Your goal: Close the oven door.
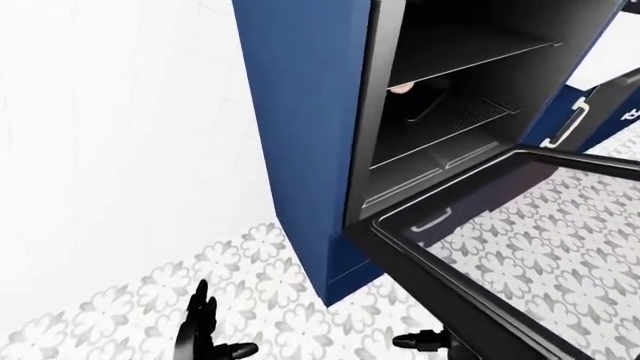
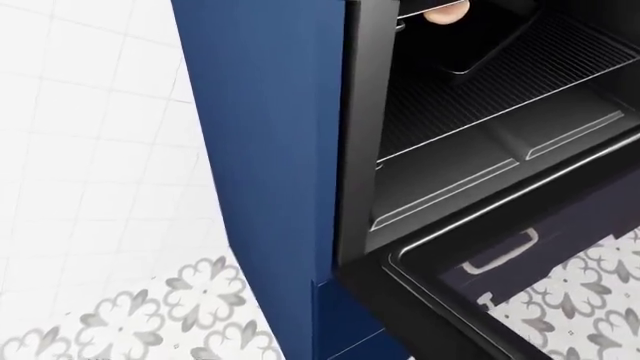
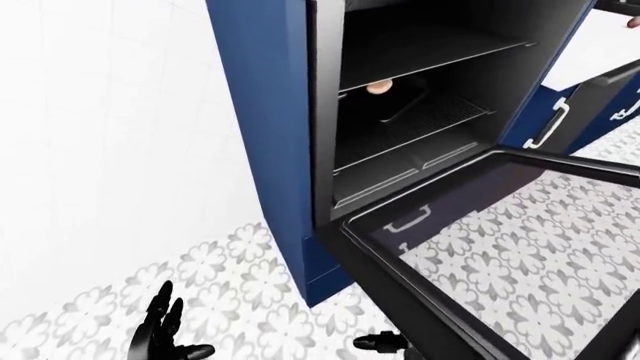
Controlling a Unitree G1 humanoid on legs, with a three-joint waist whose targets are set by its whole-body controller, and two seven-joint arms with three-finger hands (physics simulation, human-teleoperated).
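Observation:
The black oven (image 1: 450, 112) is built into a tall blue cabinet (image 1: 300, 127). Its door (image 1: 440, 281) is open, folded down flat, and the floor shows through its glass; the door's near-left corner also shows in the head view (image 2: 420, 289). Inside are a wire rack (image 2: 500, 82) and a dark tray (image 1: 425, 101) with a pale item (image 1: 401, 88) on it. My left hand (image 1: 200, 330) is at the bottom left above the floor, fingers spread, empty. Only a fingertip of my right hand (image 1: 420, 341) shows, just left of the door's edge and below it in the view.
A white tiled wall (image 1: 120, 135) stands left of the cabinet. The floor (image 1: 250, 262) has a grey flower pattern. A drawer handle (image 1: 432, 220) shows through the door glass. Blue cabinets with white handles (image 1: 567, 124) stand right of the oven.

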